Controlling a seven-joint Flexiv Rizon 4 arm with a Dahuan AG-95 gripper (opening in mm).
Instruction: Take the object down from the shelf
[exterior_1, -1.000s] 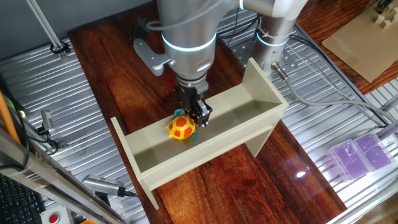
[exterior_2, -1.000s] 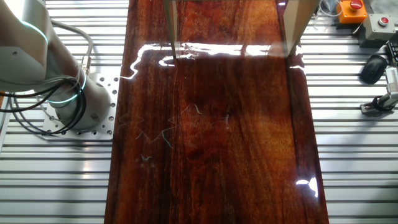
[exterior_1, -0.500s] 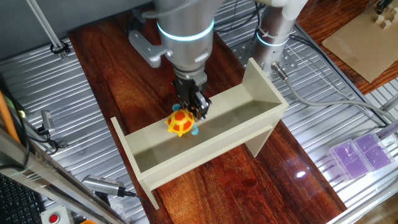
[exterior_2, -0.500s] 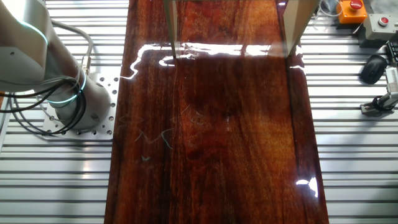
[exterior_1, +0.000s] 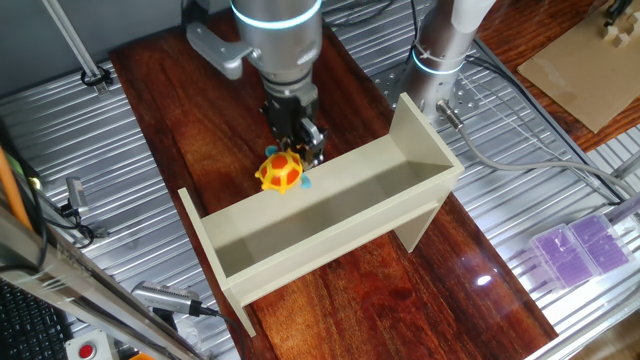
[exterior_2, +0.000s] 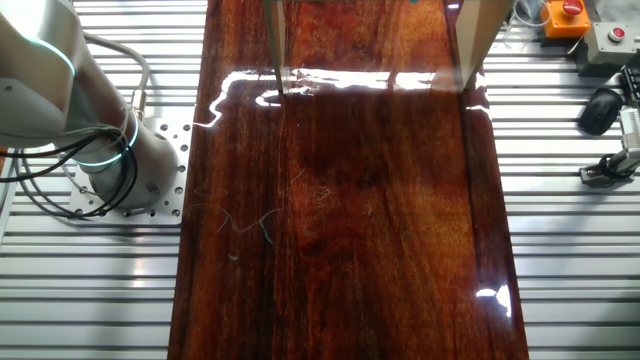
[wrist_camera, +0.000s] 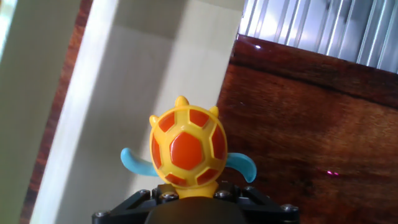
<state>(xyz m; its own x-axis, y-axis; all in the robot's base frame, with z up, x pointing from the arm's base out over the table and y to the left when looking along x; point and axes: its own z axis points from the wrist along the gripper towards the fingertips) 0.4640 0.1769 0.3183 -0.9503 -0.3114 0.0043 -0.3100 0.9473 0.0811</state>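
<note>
Turtle (exterior_1: 279, 172) is clamped in your tool (exterior_1: 300, 150), still over the shelf's back wall; move it clear toward 11 o'clock, then set it on the counter (exterior_1: 200, 130).

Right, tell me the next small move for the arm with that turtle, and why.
Probably carry it a little further clear of the shelf, then lower it toward the bare table. The gripper is shut on the toy turtle, which hangs above the shelf's back wall rather than in the trough. In the hand view, wood already shows beside the turtle.
</note>
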